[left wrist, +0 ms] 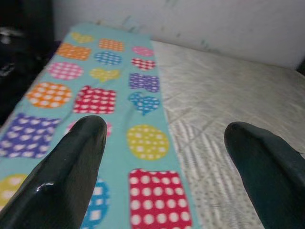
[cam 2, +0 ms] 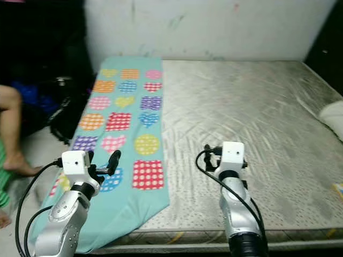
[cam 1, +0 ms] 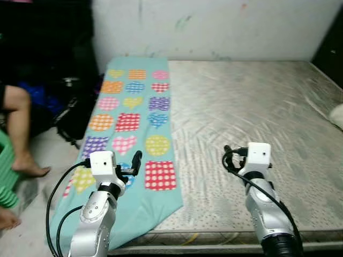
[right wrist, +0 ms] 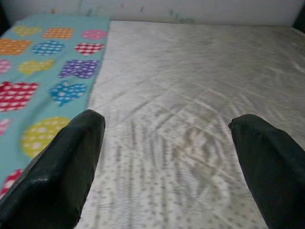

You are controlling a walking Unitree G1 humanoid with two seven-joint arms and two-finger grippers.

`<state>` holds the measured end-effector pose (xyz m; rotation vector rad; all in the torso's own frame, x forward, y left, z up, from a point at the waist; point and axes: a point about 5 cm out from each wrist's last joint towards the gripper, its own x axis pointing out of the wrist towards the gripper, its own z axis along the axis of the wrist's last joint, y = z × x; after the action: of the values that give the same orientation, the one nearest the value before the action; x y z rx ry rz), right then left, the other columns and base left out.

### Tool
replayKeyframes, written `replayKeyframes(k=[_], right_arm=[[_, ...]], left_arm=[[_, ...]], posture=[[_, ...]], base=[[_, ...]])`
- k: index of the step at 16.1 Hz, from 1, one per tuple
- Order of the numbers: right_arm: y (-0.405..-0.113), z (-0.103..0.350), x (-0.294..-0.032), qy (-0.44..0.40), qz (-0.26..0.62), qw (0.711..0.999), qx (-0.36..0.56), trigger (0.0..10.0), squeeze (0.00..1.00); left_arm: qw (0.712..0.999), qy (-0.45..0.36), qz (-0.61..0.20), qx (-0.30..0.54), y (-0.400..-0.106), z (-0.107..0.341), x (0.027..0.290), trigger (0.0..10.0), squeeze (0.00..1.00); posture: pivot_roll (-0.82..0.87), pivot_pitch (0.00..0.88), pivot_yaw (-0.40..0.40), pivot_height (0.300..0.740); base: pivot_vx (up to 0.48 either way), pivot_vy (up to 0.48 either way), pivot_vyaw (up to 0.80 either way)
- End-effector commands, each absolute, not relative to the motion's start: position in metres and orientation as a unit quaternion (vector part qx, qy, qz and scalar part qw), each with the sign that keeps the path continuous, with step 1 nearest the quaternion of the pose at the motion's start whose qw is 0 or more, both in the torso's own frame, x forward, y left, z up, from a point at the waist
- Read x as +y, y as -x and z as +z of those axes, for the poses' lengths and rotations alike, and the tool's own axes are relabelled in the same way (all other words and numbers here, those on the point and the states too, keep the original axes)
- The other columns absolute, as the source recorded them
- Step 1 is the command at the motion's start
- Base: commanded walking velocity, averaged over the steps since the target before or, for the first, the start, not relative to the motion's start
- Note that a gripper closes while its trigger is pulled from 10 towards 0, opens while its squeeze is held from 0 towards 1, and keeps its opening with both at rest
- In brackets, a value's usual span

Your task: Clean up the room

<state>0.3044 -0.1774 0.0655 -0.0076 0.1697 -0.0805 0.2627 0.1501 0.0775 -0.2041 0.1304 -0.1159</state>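
The left hand (left wrist: pixel 162 171) is spread wide, its two black fingers (left wrist: pixel 62 176) well apart with nothing between them. It hovers above the near end of the blanket (cam 1: pixel 131 123), over the blue dotted circle, left of the red dotted square and the yellow dotted circle, and touches nothing. In the head views the left hand (cam 1: pixel 134 163) sits just above the blanket's lower part, near the mattress's left edge.

The right hand (right wrist: pixel 167 167) is likewise wide open and empty, its fingers (right wrist: pixel 62 167) far apart. It hangs above bare mattress (cam 1: pixel 252 107), with the blanket's edge off to its left. From the head camera the right hand (cam 1: pixel 230 155) is over the near middle of the mattress, well apart from the left one.

The blanket is teal, printed with dotted and checked hearts, circles and squares in orange, pink, red, purple, blue and yellow. It lies flat in a long strip down the left side of the mattress, running from the white wall (cam 1: pixel 214 27) toward the robot, and its near corner droops over the mattress's front edge. The rest of the mattress is uncovered, grey-beige and quilted. A pale cushion-like thing (cam 1: pixel 337 115) lies at the right edge, too cut off to identify.

At the left, a person's bare leg and foot (cam 1: pixel 24 144) rest on the floor beside dark bags (cam 1: pixel 69 107).
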Motion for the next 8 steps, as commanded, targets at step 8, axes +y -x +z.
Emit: replayKeyframes(k=[8], right_arm=[[-0.3054,0.0679,-0.1784,0.001,-0.041,0.996,0.084,10.0,0.00]], left_arm=[[0.991,0.098,-0.058,0.064,-0.2646,0.0769,0.1498,10.0,0.00]], posture=[[-0.09,0.000,-0.008,0.740]], base=[[0.000,0.150,0.00]])
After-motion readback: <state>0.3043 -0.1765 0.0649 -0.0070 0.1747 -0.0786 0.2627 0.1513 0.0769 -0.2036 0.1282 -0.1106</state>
